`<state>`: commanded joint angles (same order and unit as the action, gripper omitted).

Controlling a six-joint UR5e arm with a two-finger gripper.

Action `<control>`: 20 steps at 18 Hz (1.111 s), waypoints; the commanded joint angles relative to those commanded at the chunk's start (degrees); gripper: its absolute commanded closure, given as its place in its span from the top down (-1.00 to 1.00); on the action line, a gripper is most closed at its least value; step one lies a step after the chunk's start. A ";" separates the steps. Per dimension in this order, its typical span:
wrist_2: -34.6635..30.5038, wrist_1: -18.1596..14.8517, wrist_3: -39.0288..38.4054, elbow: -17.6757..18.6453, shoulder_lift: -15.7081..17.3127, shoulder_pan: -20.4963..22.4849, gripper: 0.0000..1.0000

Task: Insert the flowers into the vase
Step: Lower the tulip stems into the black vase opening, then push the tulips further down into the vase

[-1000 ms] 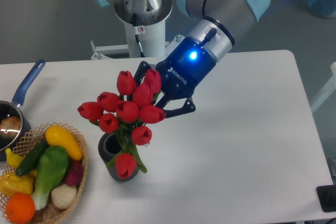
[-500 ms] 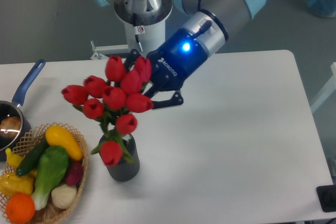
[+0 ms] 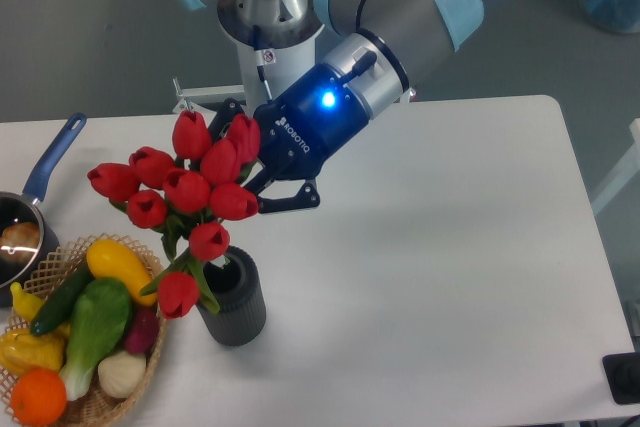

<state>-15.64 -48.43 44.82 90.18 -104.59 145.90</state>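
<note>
The gripper (image 3: pixel 262 182) fingers hold the flowers (image 3: pixel 185 187) tilted above the vase (image 3: pixel 232 299). Stems appear at its mouth; upright seating and release remain outstanding.

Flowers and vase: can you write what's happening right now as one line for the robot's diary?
tool: behind flowers, grip hidden | flowers: tilted left, over basket edge | vase: upright beside basket | stems inside vase: cannot tell
</note>
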 joint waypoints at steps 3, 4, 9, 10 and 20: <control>-0.17 1.93 0.44 0.35 -1.23 -0.17 -0.83; -0.18 2.20 0.53 0.53 -1.41 -0.17 -0.83; -1.40 2.46 2.80 4.73 -1.41 -0.53 -0.82; -1.84 2.46 4.21 6.14 -1.23 -0.61 -0.81; -7.64 2.55 8.44 9.76 -3.34 -3.08 -0.68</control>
<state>-23.28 -45.88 53.26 99.93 -107.93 142.82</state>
